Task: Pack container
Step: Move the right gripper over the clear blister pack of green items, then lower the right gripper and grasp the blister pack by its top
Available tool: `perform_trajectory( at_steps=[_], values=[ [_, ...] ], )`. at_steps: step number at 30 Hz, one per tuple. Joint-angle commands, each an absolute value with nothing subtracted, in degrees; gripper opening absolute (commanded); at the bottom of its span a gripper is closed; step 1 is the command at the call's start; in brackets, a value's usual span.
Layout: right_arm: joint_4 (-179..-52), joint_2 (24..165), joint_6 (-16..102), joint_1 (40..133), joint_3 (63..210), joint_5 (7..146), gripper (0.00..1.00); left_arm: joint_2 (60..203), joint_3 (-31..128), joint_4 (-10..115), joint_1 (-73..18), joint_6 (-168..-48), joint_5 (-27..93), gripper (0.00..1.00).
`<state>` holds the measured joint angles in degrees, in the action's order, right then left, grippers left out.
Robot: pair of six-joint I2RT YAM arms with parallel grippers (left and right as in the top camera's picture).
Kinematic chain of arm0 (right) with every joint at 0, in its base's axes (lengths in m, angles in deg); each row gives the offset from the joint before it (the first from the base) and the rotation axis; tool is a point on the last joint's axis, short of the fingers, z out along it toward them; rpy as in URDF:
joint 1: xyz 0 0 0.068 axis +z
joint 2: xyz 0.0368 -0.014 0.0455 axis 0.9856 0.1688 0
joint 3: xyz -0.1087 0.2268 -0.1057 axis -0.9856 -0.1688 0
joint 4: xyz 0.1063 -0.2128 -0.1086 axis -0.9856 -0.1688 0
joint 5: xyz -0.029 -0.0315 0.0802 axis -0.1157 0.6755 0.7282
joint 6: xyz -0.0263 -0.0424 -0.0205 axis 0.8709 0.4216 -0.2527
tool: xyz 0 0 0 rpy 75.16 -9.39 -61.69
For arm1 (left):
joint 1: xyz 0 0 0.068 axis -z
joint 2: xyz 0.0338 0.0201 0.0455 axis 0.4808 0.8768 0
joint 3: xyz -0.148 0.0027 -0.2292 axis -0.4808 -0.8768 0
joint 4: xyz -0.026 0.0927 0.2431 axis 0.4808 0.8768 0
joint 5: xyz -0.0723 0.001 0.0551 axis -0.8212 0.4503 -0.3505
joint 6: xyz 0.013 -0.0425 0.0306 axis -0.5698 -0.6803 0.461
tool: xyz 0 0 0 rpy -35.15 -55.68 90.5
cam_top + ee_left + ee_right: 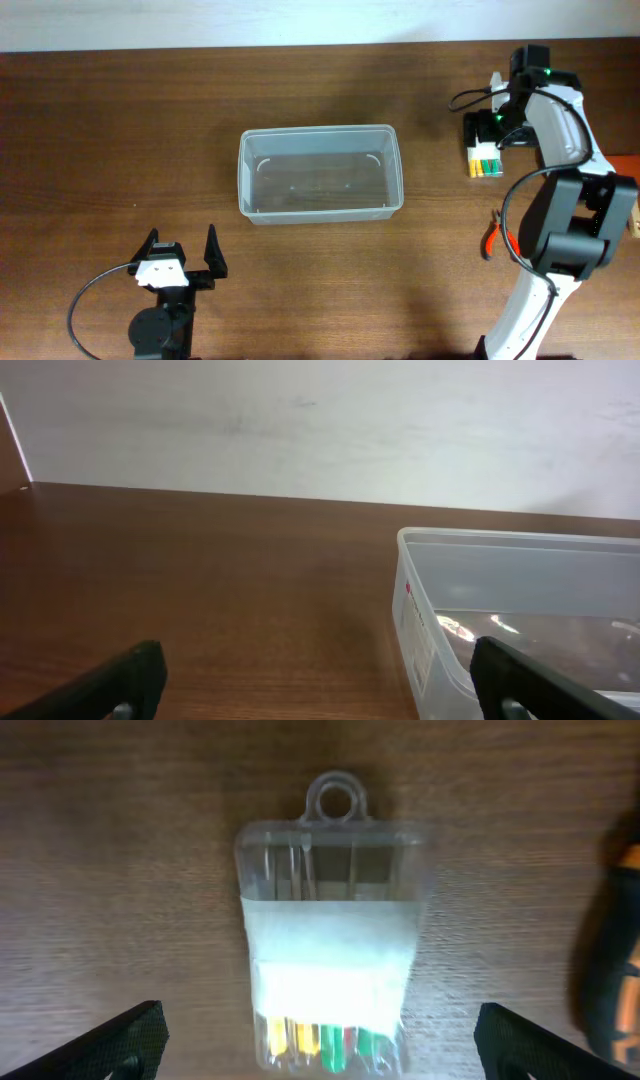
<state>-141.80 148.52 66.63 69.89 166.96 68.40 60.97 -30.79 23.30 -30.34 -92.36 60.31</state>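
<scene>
The container [320, 172] is a clear plastic bin in the middle of the table, with nothing in it; its left corner shows in the left wrist view [430, 610]. My left gripper [182, 256] is open near the front left, apart from the bin. My right gripper [492, 128] is open at the far right, directly above a small clear hang-tab pack [330, 940] with yellow and green pieces [484, 164]. The pack lies on the table between the two open fingers, not gripped.
Red-handled pliers [492, 234] lie on the table at the right, in front of the small pack. A dark and orange object [618, 960] shows at the right edge of the right wrist view. An orange thing [630, 160] sits at the table's right edge.
</scene>
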Motion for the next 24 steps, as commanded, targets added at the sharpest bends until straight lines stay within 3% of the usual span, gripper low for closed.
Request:
perform_trajectory(
  at_steps=[1, 24],
  values=[
    [-141.6, 150.8, 66.1, 70.3, 168.1, 67.7, 0.99, 60.6, -31.0, 23.6, -30.1, -92.5, 60.3, 0.99],
    [-141.2, 155.0, 67.9, 70.3, 168.1, 67.7, 0.99, 60.6, -31.0, 23.6, -30.1, -92.5, 60.3, 0.99]
  ],
)
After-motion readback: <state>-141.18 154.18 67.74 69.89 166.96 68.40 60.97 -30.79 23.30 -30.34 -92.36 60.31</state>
